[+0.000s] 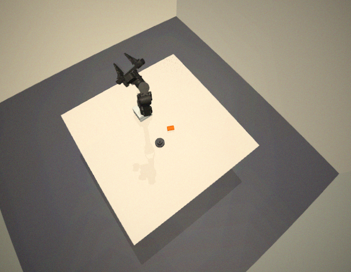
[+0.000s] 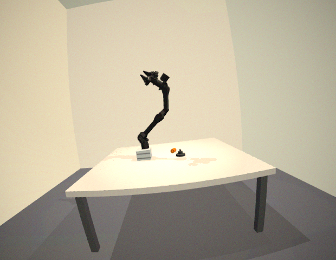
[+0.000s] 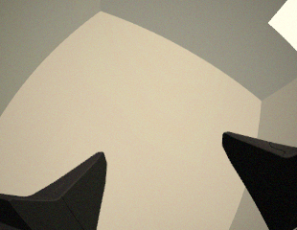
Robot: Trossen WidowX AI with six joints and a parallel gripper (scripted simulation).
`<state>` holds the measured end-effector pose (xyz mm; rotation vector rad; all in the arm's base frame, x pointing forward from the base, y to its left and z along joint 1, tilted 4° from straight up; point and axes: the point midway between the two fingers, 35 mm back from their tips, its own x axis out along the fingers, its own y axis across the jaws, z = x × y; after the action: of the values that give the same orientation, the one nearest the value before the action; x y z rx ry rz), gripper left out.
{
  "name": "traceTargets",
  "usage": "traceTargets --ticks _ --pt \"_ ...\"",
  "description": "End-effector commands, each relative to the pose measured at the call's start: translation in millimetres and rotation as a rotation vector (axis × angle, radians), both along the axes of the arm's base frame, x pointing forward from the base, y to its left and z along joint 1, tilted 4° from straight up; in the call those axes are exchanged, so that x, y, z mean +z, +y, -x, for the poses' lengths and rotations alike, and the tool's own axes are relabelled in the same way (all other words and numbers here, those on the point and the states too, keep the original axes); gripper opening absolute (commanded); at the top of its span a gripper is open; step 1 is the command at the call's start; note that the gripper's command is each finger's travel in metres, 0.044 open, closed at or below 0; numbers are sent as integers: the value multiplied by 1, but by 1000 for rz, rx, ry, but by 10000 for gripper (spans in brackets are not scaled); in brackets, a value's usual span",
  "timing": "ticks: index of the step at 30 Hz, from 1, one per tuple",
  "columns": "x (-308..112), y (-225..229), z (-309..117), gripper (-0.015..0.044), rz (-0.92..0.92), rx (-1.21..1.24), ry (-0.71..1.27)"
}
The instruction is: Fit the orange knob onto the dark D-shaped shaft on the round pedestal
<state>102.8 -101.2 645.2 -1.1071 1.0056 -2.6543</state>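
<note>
The orange knob point(image 1: 170, 128) point(image 2: 173, 150) lies on its side on the table, an end face showing in the exterior view. The round dark pedestal point(image 1: 156, 145) point(image 2: 180, 154) stands on the table close to the knob, with the short dark shaft point(image 1: 159, 141) point(image 2: 180, 150) upright at its middle. Nothing is on the shaft; its flat side cannot be made out. My gripper point(image 1: 119, 58) point(image 2: 141, 73) point(image 3: 165, 149) is open and empty, raised high above the table and turned away from the knob and pedestal. The wrist view shows only the fingers, walls and ceiling.
The arm's pale base block point(image 1: 137, 113) point(image 2: 143, 154) stands on the white table point(image 1: 198, 117) point(image 2: 162, 174), to the left of the knob and pedestal in the top and exterior views. The arm's shadow falls across the table top beside the pedestal.
</note>
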Motion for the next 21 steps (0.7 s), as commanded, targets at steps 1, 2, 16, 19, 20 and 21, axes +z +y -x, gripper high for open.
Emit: traceTargets --ticks 1,2,16,19,20,21 --pt "0 1 3 426 8 2 -7" --pt "2 4 12 440 31 8 -27" --pt "-30 127 211 440 264 -618 -419" --pt "-50 172 235 440 337 -749 -510" --pt "-58 188 241 440 363 -791 -540" --pt "-66 204 246 440 386 -838 -568"
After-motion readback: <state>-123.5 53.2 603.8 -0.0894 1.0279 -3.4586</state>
